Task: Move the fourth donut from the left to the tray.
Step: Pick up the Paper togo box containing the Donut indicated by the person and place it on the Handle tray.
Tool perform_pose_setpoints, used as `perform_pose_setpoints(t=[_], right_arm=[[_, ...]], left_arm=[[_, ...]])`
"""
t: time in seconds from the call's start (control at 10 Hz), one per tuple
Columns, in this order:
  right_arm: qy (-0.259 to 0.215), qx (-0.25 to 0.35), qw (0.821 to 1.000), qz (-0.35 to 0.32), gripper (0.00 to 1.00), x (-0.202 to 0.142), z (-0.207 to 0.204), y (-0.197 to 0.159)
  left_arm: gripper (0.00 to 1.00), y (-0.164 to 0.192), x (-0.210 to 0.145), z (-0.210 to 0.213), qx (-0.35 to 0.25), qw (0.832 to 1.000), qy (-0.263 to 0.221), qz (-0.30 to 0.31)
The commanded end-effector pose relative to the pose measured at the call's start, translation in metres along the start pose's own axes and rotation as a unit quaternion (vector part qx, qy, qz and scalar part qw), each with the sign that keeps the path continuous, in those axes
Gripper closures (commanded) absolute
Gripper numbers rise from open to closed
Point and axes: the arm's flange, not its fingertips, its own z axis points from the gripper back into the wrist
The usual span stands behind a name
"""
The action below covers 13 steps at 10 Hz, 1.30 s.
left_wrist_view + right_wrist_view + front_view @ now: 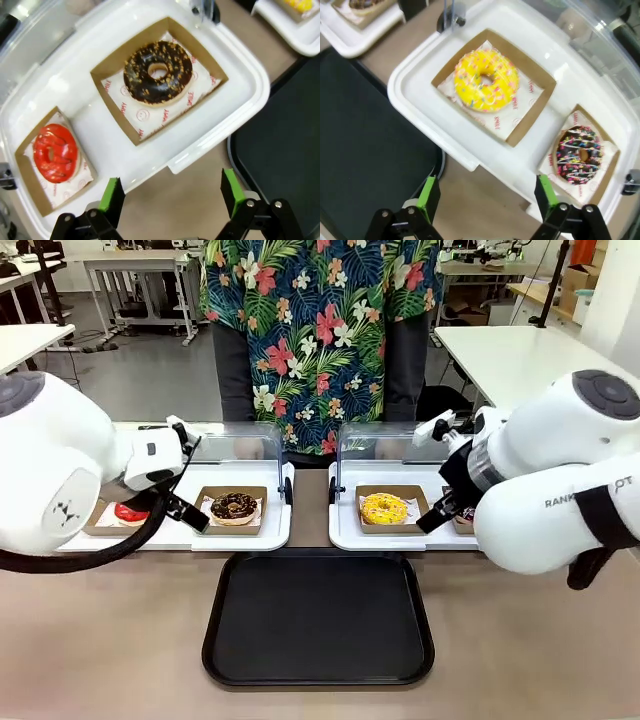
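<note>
Well, the right gripper (pixel 486 200) hangs spread wide and empty. The chocolate-glazed ring donut with white and pink drizzle (pixel 580 162) lies at four o'clock from the yellow sprinkled ring donut (pixel 486 85). Dropping straight ahead risks seizing the yellow one, or squashing soft glaze.

Bright, even overhead light leaves soft glare on the clear lids (pixel 240 445) beyond the tray (pixel 318 620); wrist views blur toward their edges.

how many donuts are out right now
4: red donut and crumb-topped chocolate donut in the left white display tray; yellow donut and drizzled chocolate donut in the right display tray. None on the black tray.
</note>
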Motion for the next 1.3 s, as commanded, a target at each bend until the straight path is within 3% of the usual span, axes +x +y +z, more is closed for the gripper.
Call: perform_pose_setpoints(t=[0.0, 0.2, 0.4, 0.6, 0.8, 1.0, 1.2], right_arm=[[-0.04, 0.018, 0.999, -0.018, 0.0, 0.025, 0.053, -0.04], [-0.074, 0.029, 0.996, -0.049, 0.0, 0.024, 0.101, -0.093], [-0.121, 0.096, 0.986, -0.06, 0.0, -0.002, 0.147, -0.148], [-0.164, 0.146, 0.974, -0.049, 0.0, -0.041, 0.176, -0.208], [-0.214, 0.201, 0.955, -0.036, 0.0, -0.085, 0.189, -0.263], [-0.248, 0.224, 0.942, -0.037, 0.0, -0.126, 0.2, -0.289], [-0.271, 0.23, 0.933, -0.047, 0.0, -0.149, 0.203, -0.297]], left_arm=[[0.0, 0.047, 0.029, 0.052, -0.03, 0.999, -0.011, 0.016], [0.0, 0.1, 0.044, 0.103, -0.083, 0.996, -0.018, 0.009], [0.0, 0.159, 0.037, 0.142, -0.145, 0.989, -0.029, -0.01], [0.0, 0.216, 0.016, 0.162, -0.216, 0.974, -0.048, -0.053], [0.0, 0.272, -0.011, 0.174, -0.273, 0.953, -0.1, -0.088], [0.0, 0.297, -0.04, 0.185, -0.323, 0.923, -0.175, -0.114], [0.0, 0.304, -0.058, 0.18, -0.326, 0.915, -0.202, -0.127]])
